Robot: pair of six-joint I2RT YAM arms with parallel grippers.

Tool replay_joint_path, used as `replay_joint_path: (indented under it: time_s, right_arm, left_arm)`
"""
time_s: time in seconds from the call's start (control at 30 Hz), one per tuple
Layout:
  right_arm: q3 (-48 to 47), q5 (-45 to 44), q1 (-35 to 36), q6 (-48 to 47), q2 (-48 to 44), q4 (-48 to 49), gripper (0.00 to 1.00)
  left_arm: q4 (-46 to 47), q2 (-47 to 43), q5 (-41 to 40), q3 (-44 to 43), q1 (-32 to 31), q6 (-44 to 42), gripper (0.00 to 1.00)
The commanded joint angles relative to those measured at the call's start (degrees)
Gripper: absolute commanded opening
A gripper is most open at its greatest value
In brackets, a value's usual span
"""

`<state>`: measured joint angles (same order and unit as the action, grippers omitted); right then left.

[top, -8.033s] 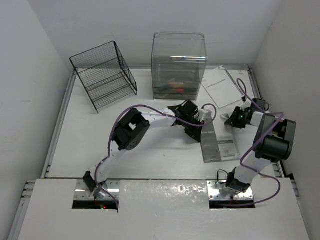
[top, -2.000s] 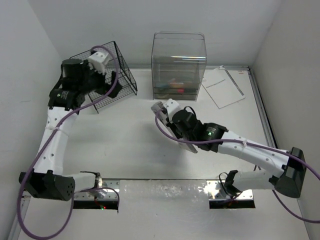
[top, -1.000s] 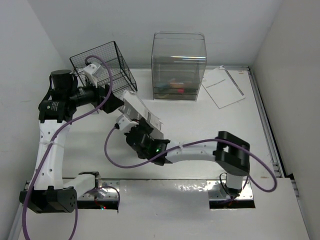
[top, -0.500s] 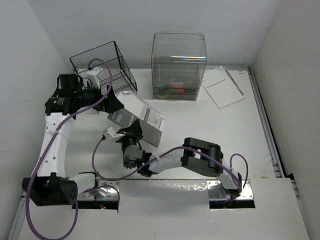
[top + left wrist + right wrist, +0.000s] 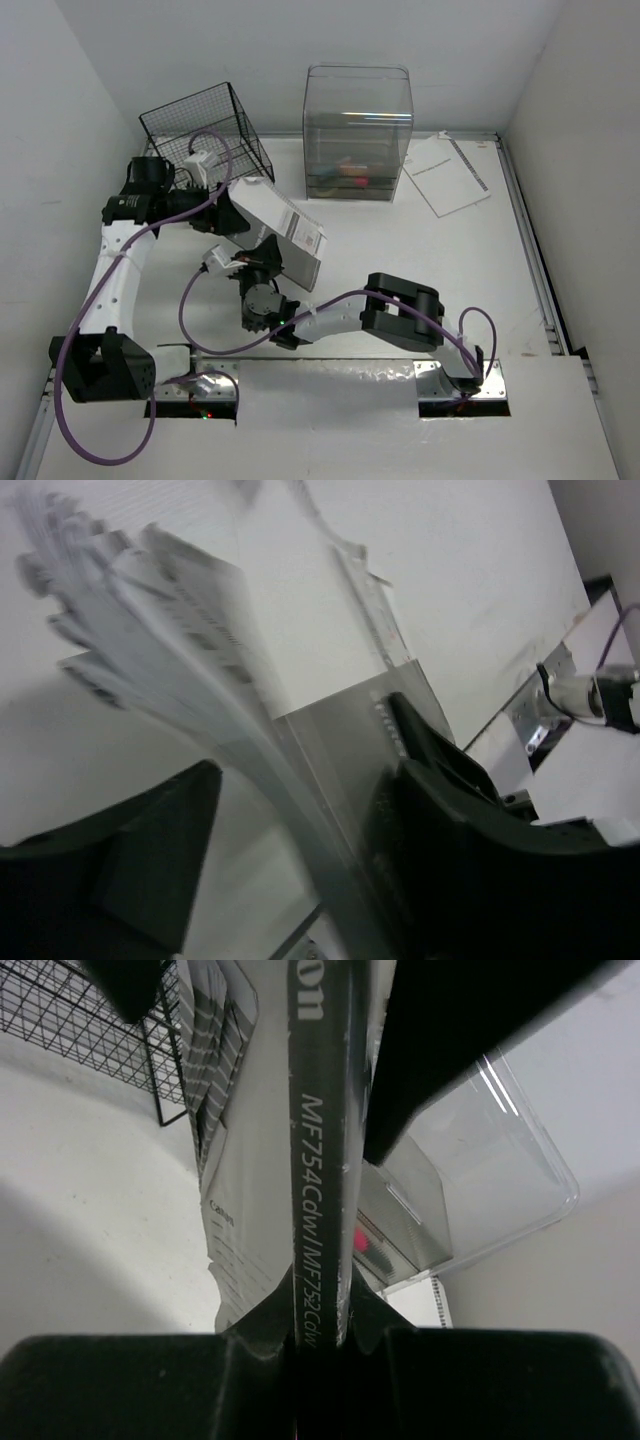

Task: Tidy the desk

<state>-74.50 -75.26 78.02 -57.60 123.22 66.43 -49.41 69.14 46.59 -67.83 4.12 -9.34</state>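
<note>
The large flat white rectangular surface (image 5: pixel 430 270) with its thin raised pale rim fills the middle of the overhead view. Over its left-centre a thin grey-and-white printed booklet (image 5: pixel 278 222) hangs tilted in the air, with an arm at its left end and the other at its lower edge. The right tool (image 5: pixel 266 262) sits under the booklet and is pinched tight on its lower edge. The right wrist view looks straight up the dark spine, lettered MF754Cdw/MF752Cdw, wedged between that tool's two black fingers (image 5: pixel 180 1380). The left tool (image 5: pixel 224 210) reaches in from the left at the booklet's upper corner, jaws spread wide. In its own wrist view the pages, blurred and fanned, pass between the two dark fingers (image 5: pixel 140 860). There is a clear gap on one side; whether the other finger touches the cover I cannot tell, but nothing is gripped there. Just behind the booklet, at the far left of the surface, stands a black wire-mesh stepped rack (image 5: pixel 205 140). To its right, at the far centre, a tall clear plastic box (image 5: pixel 358 120) stands upright with small coloured items (image 5: pixel 345 180) on its floor, too small to name. Near the far right corner a flat white printed paper pad (image 5: pixel 445 175) lies at an angle, well apart from both arms.
</note>
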Motion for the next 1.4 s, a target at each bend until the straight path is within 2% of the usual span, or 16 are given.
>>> replay_joint_path:
  time_s: [0.0, 0.07, 0.1, 0.13, 0.3, 0.33, 0.4, 0.43, 0.47, 0.57, 0.67, 0.9, 0.93, 1.03, 1.17, 1.37]
  right_arm:
    - [-3.4, 3.1, 0.2, 3.3, -1.8, 1.5, 0.0]
    - [-3.3, 4.1, 0.2, 5.0, -1.9, -1.0, 0.0]
    - [-3.2, 4.5, 0.2, 6.6, -2.0, -1.9, 0.0]
    - [-3.4, 5.4, 0.3, 7.8, -2.0, -4.1, 0.0]
    - [-3.5, 8.8, 0.0, 17.8, -3.0, -12.6, 0.0]
    - [-3.5, 9.8, -0.1, 19.4, -3.2, -15.8, 0.14]
    - [-3.2, 13.8, -0.1, 24.0, -4.4, -19.0, 0.29]
    - [-2.8, 15.1, -0.2, 25.8, -4.9, -22.0, 0.4]
    - [-2.5, 18.2, -0.2, 29.3, -6.3, -23.4, 0.63]
    - [-1.0, 24.9, -0.6, 35.4, -9.4, -28.0, 0.87]
    - [0.6, 28.8, -0.8, 38.9, -11.5, -30.0, 0.99]
    - [7.3, 49.7, -2.6, 48.0, -21.1, -35.1, 0.99]
    - [8.9, 56.4, -4.0, 50.8, -23.6, -36.5, 0.99]
    - [11.4, 66.6, -8.0, 57.1, -27.7, -38.8, 0.99]
    - [15.1, 69.0, -11.2, 59.6, -31.5, -39.7, 0.99]
    - [18.9, 67.5, -11.6, 58.1, -34.6, -40.8, 0.99]
  left_arm:
    - [1.9, -0.2, 5.1, -0.6, 0.3, -3.5, 0.62]
    - [1.3, -0.2, 5.4, -1.4, 0.4, -4.0, 0.26]
    - [1.3, -0.1, 4.8, -2.4, 0.3, -4.3, 0.04]
    - [1.4, 0.0, 4.2, -2.8, 0.4, -4.6, 0.0]
    - [-0.1, 0.0, -1.4, -6.1, 0.4, -10.1, 0.0]
    - [-0.9, 0.0, -2.5, -6.7, 0.3, -11.2, 0.0]
    - [-1.5, 0.0, -7.1, -8.9, 0.3, -14.4, 0.0]
    - [-1.7, 0.0, -9.0, -9.8, 0.4, -15.5, 0.0]
    - [-1.8, 0.0, -10.5, -11.7, 0.4, -16.4, 0.0]
    - [-2.3, 0.2, -15.6, -15.6, 0.3, -22.2, 0.0]
    - [-3.9, 1.3, -17.1, -20.0, 0.3, -27.5, 0.0]
    - [-7.2, 4.2, -22.3, -26.6, 0.1, -37.3, 0.0]
    - [-6.8, 4.5, -23.4, -27.5, 0.1, -38.1, 0.0]
    - [-3.6, 5.6, -28.8, -30.2, 0.1, -39.0, 0.0]
    - [0.6, 8.0, -33.9, -35.6, 0.1, -39.8, 0.0]
    - [2.9, 13.2, -32.6, -44.0, 0.1, -40.9, 0.0]
